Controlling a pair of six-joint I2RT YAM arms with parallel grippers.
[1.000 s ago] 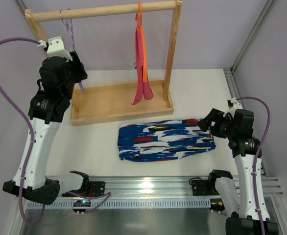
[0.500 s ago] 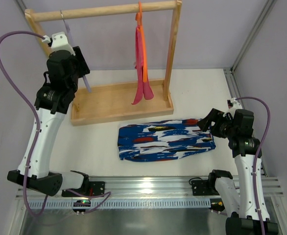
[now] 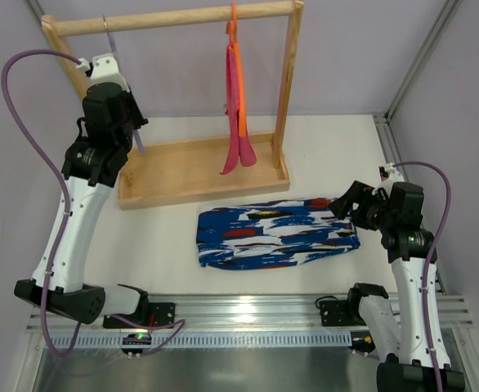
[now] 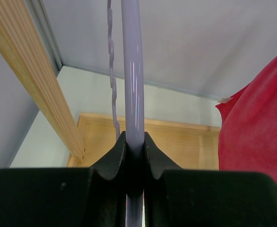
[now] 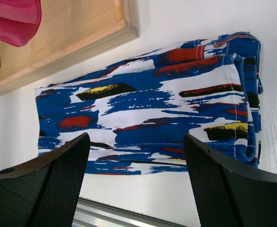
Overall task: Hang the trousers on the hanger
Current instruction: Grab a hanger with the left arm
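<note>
Pinching the hanger [image 4: 131, 71], left tool [image 4: 134, 140] seemingly hides its middle.

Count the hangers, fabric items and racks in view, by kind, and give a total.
Hangers: 2, the lilac hanger and the orange hanger
Fabric items: 2, the trousers and the pink cloth
Racks: 1, the wooden rack
Total: 5

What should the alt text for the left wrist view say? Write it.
The left gripper is clamped on a pale lilac hanger whose bar runs straight up the frame. A wooden rack post slants at left; a pink cloth hangs at right.
</note>
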